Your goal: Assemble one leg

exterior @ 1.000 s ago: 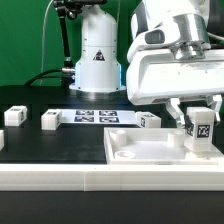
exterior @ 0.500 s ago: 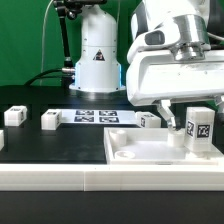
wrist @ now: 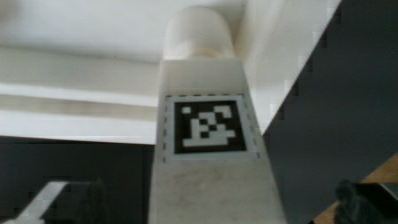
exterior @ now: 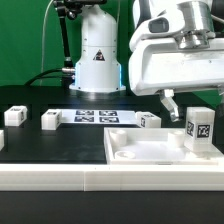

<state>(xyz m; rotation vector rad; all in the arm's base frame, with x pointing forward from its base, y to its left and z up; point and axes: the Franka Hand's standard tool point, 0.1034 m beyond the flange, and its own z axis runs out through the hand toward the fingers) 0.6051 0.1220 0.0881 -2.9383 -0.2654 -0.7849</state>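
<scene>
A white leg (exterior: 202,131) with a black-and-white tag stands upright in the white panel's (exterior: 150,152) corner at the exterior view's right. My gripper (exterior: 196,101) is open just above it, one finger (exterior: 170,103) to the side of the leg's top, touching nothing. In the wrist view the leg (wrist: 210,140) fills the middle, tag facing the camera, and my gripper (wrist: 210,206) has its fingertips (wrist: 43,204) wide apart on either side, clear of it.
Four more white legs lie on the black table: two (exterior: 13,115) at the far left, one (exterior: 50,121) beside them, one (exterior: 150,121) behind the panel. The marker board (exterior: 95,116) lies at the back. The robot base (exterior: 97,55) stands behind.
My gripper has let go of the leg and risen above it. The leg stays upright in the panel's corner.
</scene>
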